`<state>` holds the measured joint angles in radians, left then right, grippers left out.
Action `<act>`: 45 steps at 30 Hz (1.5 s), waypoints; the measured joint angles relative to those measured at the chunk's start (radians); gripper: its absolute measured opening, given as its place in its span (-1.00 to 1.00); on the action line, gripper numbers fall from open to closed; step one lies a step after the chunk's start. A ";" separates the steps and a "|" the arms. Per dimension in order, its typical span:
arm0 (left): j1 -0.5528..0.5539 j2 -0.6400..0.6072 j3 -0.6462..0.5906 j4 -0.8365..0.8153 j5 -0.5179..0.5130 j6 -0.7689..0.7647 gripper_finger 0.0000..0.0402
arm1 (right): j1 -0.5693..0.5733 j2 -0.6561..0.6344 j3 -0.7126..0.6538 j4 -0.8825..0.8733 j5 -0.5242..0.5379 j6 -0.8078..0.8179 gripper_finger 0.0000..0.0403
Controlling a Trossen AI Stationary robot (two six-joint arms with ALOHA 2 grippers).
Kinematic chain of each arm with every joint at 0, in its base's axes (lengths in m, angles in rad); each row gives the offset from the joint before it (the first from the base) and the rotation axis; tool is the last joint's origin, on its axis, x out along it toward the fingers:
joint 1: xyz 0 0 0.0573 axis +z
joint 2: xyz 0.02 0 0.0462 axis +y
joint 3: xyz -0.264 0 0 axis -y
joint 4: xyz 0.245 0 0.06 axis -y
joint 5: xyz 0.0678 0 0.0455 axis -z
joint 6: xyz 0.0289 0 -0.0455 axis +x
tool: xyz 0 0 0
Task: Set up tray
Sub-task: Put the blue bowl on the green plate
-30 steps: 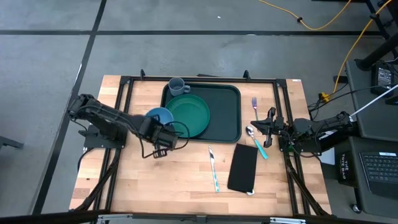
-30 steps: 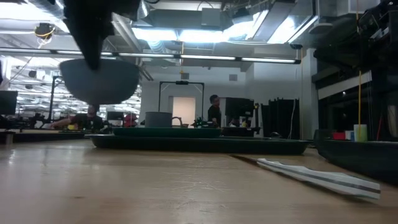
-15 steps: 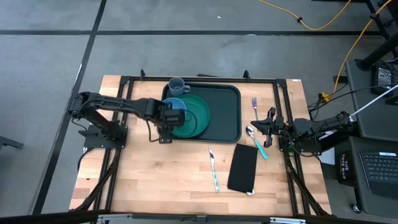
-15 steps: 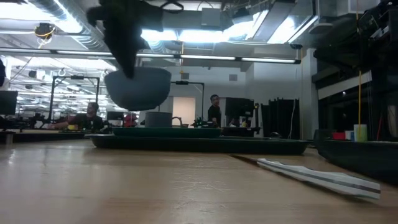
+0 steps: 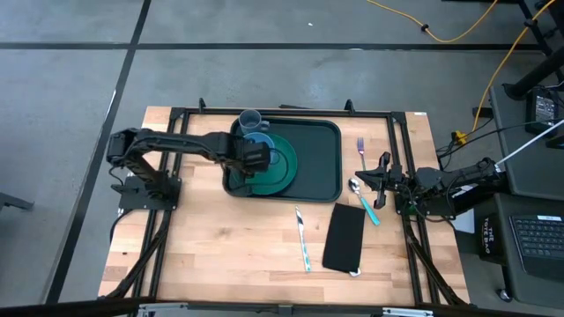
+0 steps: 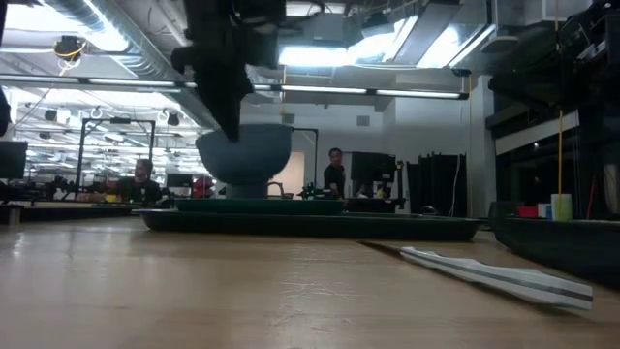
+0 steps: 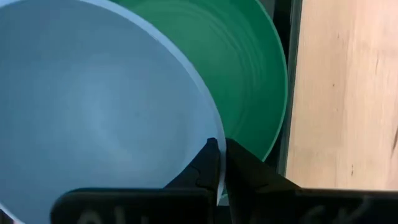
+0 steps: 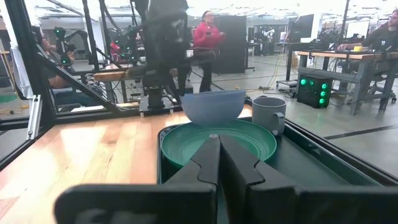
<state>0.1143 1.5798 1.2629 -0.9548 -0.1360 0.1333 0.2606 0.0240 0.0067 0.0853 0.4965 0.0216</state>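
The left gripper (image 7: 217, 163) pinches the rim of a blue bowl (image 6: 243, 155) and holds it just above the green plate (image 5: 280, 167). The plate sits in the dark green tray (image 5: 322, 163) on the counter (image 5: 247, 242). The right gripper (image 5: 361, 177) waits closed, holding nothing, beside the spoon (image 5: 362, 199).

Two dark, matte-black jointed arms, the left arm (image 5: 176, 145) and the right arm (image 5: 449, 183), rise from black bases bolted to a black tubular frame (image 5: 282, 113), with thin black cables looping along their links, each ending in two tapered black fingers (image 7: 208, 165).
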 joint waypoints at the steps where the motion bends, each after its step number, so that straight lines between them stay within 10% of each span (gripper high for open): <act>1: 0.000 0.014 0.000 0.004 0.000 0.007 -0.98 | 0.000 0.000 0.000 0.000 0.000 0.000 -0.95; 45: 0.019 0.140 0.000 0.105 -0.061 0.034 -0.75 | 0.000 0.052 0.000 -0.001 -0.001 -0.023 -0.95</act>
<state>0.1329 1.7195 1.2629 -0.8494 -0.1970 0.1675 0.2606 0.0765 0.0071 0.0846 0.4953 -0.0016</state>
